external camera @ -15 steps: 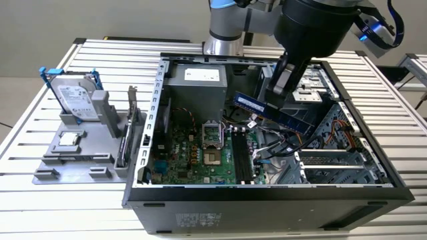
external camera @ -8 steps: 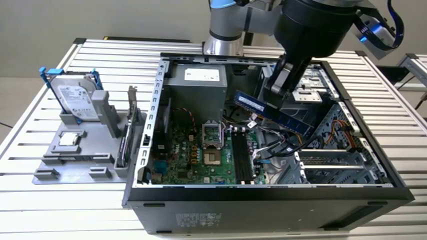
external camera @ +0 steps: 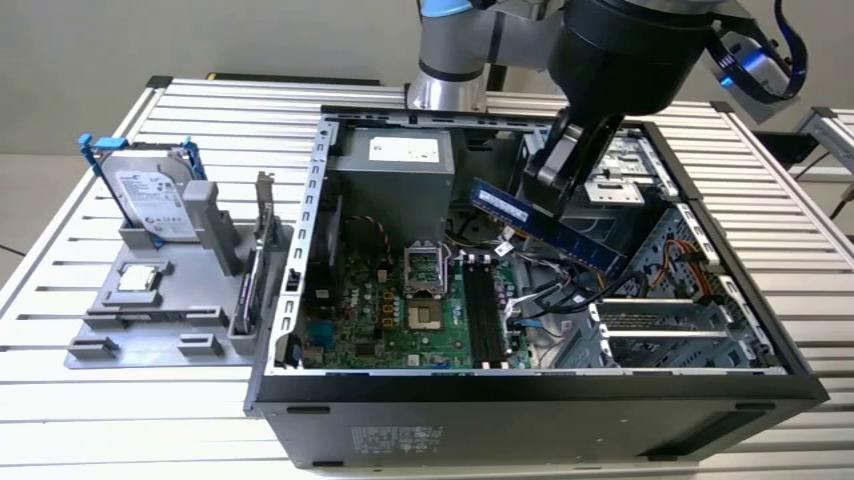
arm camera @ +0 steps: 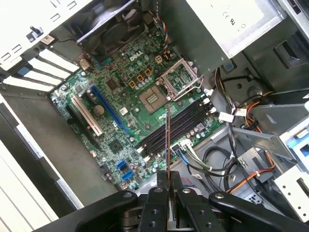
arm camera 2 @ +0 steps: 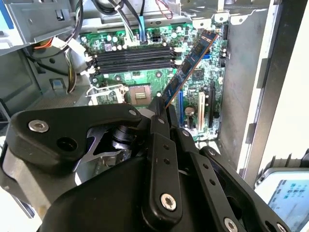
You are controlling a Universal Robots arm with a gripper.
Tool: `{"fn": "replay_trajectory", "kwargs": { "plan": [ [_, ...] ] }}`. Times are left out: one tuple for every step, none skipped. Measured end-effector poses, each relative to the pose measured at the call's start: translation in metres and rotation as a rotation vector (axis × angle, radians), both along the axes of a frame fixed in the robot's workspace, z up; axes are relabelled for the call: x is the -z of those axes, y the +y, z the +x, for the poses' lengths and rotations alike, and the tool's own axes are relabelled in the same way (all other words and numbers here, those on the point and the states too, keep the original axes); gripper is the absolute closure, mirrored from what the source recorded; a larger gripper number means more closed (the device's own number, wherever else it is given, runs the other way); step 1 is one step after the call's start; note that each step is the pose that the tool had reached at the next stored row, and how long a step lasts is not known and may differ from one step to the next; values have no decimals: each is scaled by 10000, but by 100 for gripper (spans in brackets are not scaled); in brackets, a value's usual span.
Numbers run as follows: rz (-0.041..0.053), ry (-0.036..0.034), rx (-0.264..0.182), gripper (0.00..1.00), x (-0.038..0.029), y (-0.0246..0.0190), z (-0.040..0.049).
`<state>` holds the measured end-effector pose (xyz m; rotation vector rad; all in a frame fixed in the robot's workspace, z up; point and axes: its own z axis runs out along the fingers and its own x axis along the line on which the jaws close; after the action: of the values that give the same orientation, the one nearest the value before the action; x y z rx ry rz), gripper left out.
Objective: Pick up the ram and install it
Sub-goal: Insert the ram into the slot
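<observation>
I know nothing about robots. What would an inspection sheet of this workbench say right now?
Surface: slatted metal table, carrying an open computer case.
Job's things: ram held tilted above the motherboard; its black slots look empty.
Clutter: hard drive upright in a grey holder, a card beside it.
Gripper: gripper shut on the ram.
Cables: coloured wire bundles inside the case.
Surroundings: another slatted table at the exterior view's right.
</observation>
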<state>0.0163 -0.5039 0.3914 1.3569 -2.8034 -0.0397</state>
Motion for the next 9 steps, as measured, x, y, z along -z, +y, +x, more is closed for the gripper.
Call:
{"fn": "replay_trajectory", "kwargs": {
  "plan": [
    [0, 0, 62, 100, 0, 0, 0],
    [0, 0, 125, 100, 0, 0, 0],
    [0, 0, 185, 100, 0, 0, 0],
    [1, 0, 243, 100, 0, 0, 0],
    [0, 1, 304, 100, 0, 0, 0],
    [0, 1, 365, 100, 0, 0, 0],
    [1, 1, 426, 100, 0, 0, 0],
    [0, 1, 483, 100, 0, 0, 0],
    [1, 1, 542, 100, 0, 0, 0]
  ]
}}
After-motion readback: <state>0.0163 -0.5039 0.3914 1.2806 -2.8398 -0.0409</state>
